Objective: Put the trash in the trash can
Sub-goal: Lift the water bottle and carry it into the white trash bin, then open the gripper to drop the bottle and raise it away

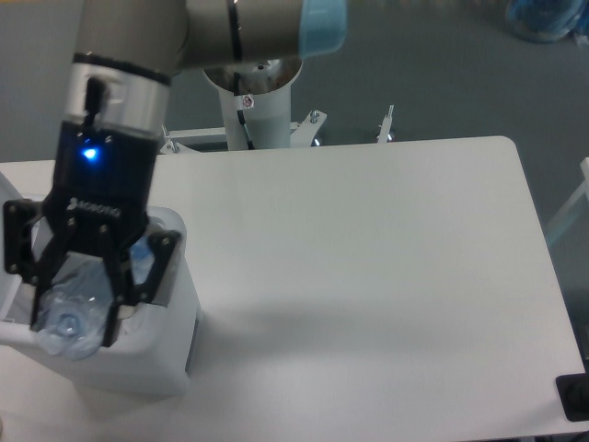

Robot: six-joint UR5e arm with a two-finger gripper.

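Note:
My gripper (75, 308) hangs over the white trash can (179, 304) at the left edge of the table, shut on the clear bluish plastic bottle (72, 318). The bottle sits between the black fingers, its round end facing the camera. It is above the can's opening, near the front wall. The arm and gripper hide most of the can's inside, so the white pouch is out of view. The can's right and front walls and part of its rim show.
The white table (368, 276) stretches to the right of the can. The robot's base column (253, 101) stands behind the table's far edge. A dark object (575, 396) sits at the table's bottom right corner.

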